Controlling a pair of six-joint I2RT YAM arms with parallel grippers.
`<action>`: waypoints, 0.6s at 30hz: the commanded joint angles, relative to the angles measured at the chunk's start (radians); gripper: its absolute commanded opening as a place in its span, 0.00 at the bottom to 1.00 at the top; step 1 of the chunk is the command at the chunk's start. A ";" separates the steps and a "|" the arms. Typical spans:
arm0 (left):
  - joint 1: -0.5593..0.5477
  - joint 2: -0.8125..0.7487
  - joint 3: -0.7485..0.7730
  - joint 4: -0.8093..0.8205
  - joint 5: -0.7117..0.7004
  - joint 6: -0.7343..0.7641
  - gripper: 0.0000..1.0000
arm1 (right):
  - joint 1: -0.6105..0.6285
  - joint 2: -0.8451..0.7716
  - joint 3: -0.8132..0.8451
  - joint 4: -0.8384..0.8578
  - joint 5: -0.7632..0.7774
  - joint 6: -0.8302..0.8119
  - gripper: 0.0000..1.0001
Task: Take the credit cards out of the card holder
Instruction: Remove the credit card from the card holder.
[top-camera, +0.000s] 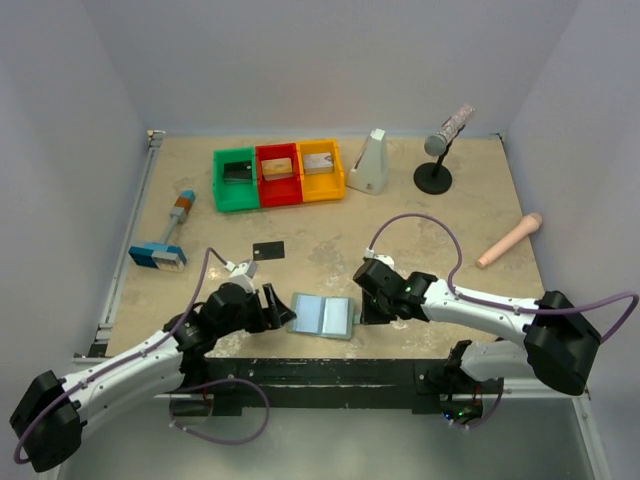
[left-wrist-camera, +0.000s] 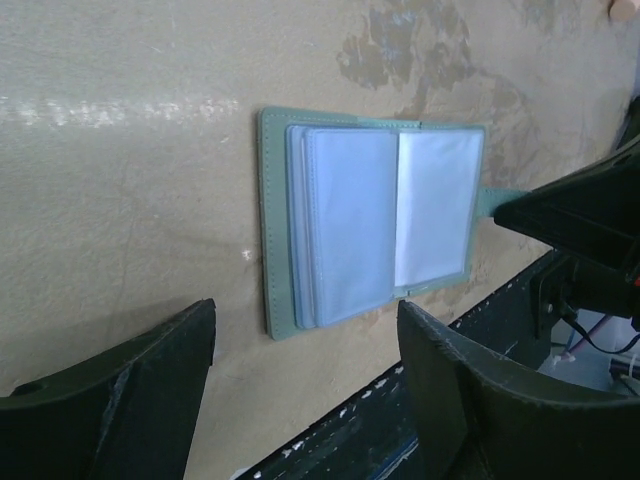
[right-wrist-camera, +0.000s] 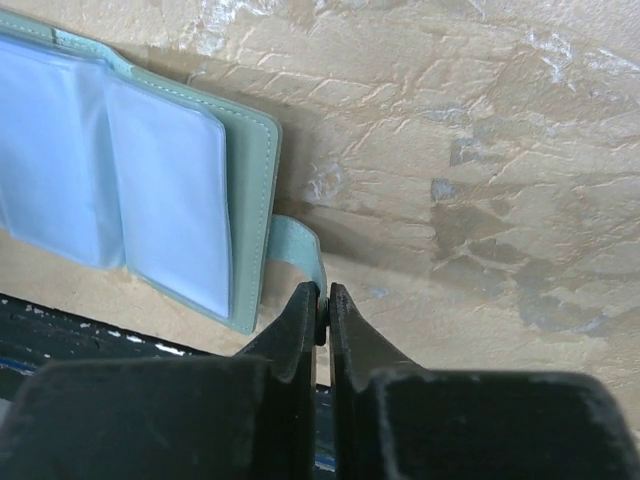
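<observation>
The card holder (top-camera: 322, 316) lies open and flat near the table's front edge, with its pale blue pockets facing up. No card shows in the pockets in the left wrist view (left-wrist-camera: 350, 230) or the right wrist view (right-wrist-camera: 150, 170). My right gripper (right-wrist-camera: 323, 295) is shut on the holder's snap tab (right-wrist-camera: 300, 245), at the holder's right side (top-camera: 365, 313). My left gripper (top-camera: 275, 305) is open and empty just left of the holder, its fingers (left-wrist-camera: 150, 370) low over the table. A black card (top-camera: 268, 249) lies flat on the table behind the holder.
Green (top-camera: 236, 180), red (top-camera: 278, 174) and yellow (top-camera: 320, 170) bins stand at the back, each with a card-like piece inside. A blue-headed brush (top-camera: 165, 240) lies at left. A white wedge (top-camera: 370, 162), a microphone stand (top-camera: 435, 160) and a pink cylinder (top-camera: 508, 241) are at back right.
</observation>
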 joint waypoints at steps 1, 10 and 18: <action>-0.009 0.094 0.060 0.164 0.097 0.024 0.76 | -0.004 -0.023 0.000 0.035 0.014 0.016 0.00; -0.056 0.214 0.130 0.202 0.063 0.027 0.74 | -0.003 -0.020 -0.006 0.040 0.014 0.004 0.00; -0.073 0.286 0.155 0.186 0.022 0.044 0.73 | -0.003 -0.011 0.006 0.040 0.003 -0.001 0.00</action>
